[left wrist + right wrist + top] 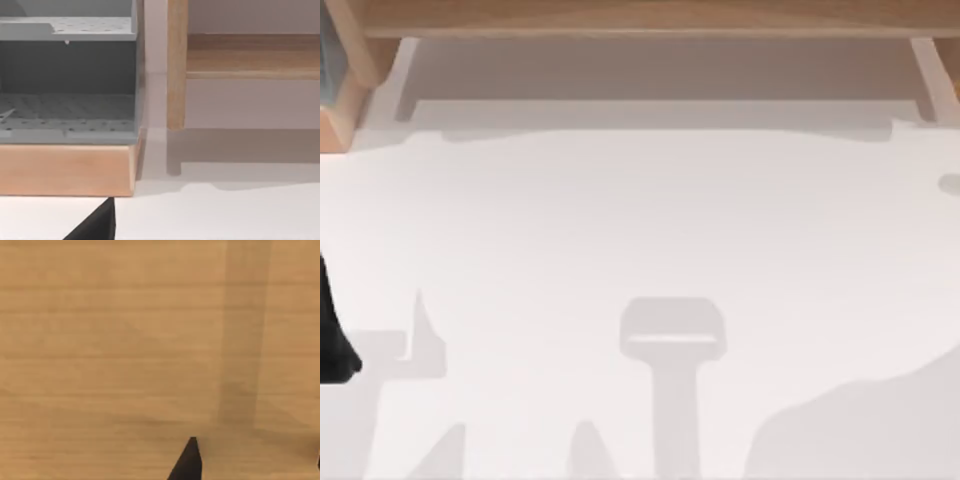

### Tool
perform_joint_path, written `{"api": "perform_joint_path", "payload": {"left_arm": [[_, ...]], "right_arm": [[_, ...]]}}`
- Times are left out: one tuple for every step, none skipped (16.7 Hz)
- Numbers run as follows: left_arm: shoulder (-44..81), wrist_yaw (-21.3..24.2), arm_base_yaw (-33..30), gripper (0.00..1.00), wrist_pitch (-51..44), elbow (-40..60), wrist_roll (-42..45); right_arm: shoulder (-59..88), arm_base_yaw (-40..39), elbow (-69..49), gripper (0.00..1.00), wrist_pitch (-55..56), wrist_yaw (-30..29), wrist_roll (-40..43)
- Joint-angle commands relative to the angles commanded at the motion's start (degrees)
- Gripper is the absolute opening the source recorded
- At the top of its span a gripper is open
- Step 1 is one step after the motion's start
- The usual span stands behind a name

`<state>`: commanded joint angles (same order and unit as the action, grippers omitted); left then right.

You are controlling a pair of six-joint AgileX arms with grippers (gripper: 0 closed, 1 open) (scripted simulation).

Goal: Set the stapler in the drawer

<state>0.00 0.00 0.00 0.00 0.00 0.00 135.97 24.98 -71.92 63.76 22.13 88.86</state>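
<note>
White tabletop [640, 230] fills the top view, with a pale wooden frame [640, 15] along its far edge. My left arm [332, 340] is a dark shape at the table's left edge.

Left wrist view: the left gripper [95, 225] sits low over the table, facing a grey perforated cabinet [70, 75] on a wooden base [65, 167], beside a wooden post [176, 65].

Right wrist view: the right gripper [187, 462] is close to a wooden panel [125, 340].

Whether either claw is released or clenched, I cannot tell, nor where the stapler lies relative to them.
</note>
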Motion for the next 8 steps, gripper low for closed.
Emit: {"api": "perform_joint_path", "payload": {"left_arm": [[0.0,0.0,0.0,1.00,0.0,0.0,0.0],[0.0,0.0,0.0,1.00,0.0,0.0,0.0],[0.0,0.0,0.0,1.00,0.0,0.0,0.0],[0.0,0.0,0.0,1.00,0.0,0.0,0.0],[0.0,0.0,0.0,1.00,0.0,0.0,0.0],[0.0,0.0,0.0,1.00,0.0,0.0,0.0],[0.0,0.0,0.0,1.00,0.0,0.0,0.0],[0.0,0.0,0.0,1.00,0.0,0.0,0.0]], "right_arm": [[0.0,0.0,0.0,0.90,0.0,0.0,0.0],[0.0,0.0,0.0,0.98,0.0,0.0,0.0],[0.0,0.0,0.0,1.00,0.0,0.0,0.0],[0.0,0.0,0.0,1.00,0.0,0.0,0.0],[0.0,0.0,0.0,1.00,0.0,0.0,0.0],[0.0,0.0,0.0,1.00,0.0,0.0,0.0],[0.0,0.0,0.0,1.00,0.0,0.0,0.0],[0.0,0.0,0.0,1.00,0.0,0.0,0.0]]}}
